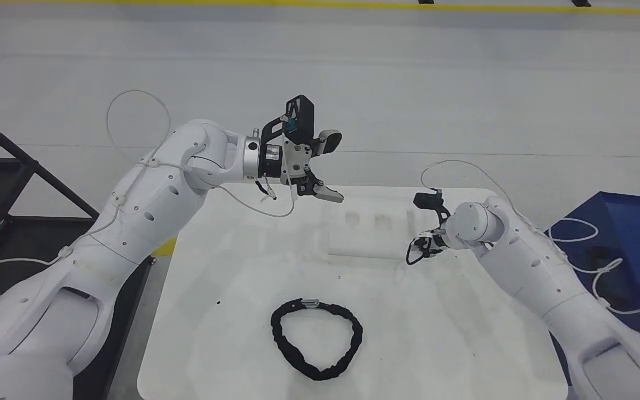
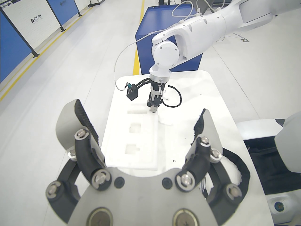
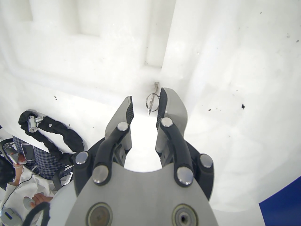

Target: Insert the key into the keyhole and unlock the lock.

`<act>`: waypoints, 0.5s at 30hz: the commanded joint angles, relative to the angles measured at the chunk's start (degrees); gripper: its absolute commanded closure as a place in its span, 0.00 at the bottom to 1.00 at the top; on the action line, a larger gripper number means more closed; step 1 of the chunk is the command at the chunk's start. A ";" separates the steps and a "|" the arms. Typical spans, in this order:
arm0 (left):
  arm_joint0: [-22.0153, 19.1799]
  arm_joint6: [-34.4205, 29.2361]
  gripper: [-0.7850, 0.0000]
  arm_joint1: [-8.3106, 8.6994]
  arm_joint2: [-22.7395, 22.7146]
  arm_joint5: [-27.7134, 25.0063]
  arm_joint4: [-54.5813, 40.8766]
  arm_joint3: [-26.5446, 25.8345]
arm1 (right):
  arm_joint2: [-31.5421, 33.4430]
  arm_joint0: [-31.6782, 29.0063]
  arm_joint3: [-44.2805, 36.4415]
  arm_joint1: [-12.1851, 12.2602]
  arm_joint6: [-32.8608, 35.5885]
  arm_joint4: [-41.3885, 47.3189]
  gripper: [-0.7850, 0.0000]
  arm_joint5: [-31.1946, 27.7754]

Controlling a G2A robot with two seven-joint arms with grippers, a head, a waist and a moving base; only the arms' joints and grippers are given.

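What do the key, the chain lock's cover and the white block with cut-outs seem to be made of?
The key looks like bare metal: silvery, shiny, on a thin wire ring. The lock cover is probably black fabric: matt, wrinkled. The lock body seems polished metal, mirror-bright. The white block is likely rigid foam: matt, faintly grainy, with clean-cut pockets.

Black chain lock [image 1: 316, 340] looped on white table [image 1: 200, 330]; white foam block [image 1: 360, 236] farther back, apart

On the worktop [image 1: 220, 330] the foam block [image 1: 360, 240] sits mid-back, with the chain lock [image 1: 316, 340] before it, nearer the front. The key [image 3: 151, 101] lies at the block's right end (well apart from the lock) — between the right gripper [image 3: 147, 95]'s fingers [image 3: 128, 111].
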 commanded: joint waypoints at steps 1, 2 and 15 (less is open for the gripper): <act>0.00 0.00 0.00 0.00 0.00 0.00 0.00 0.00 | -0.21 0.27 1.05 -0.42 -0.20 -0.02 0.78 -0.01; 0.00 0.00 0.00 0.00 0.00 0.00 0.00 0.00 | -0.32 0.38 1.56 -0.64 -0.30 0.02 0.83 0.02; 0.00 0.00 0.00 0.00 0.00 0.00 0.00 0.00 | -0.97 2.32 4.74 -2.77 0.01 -1.46 1.00 1.18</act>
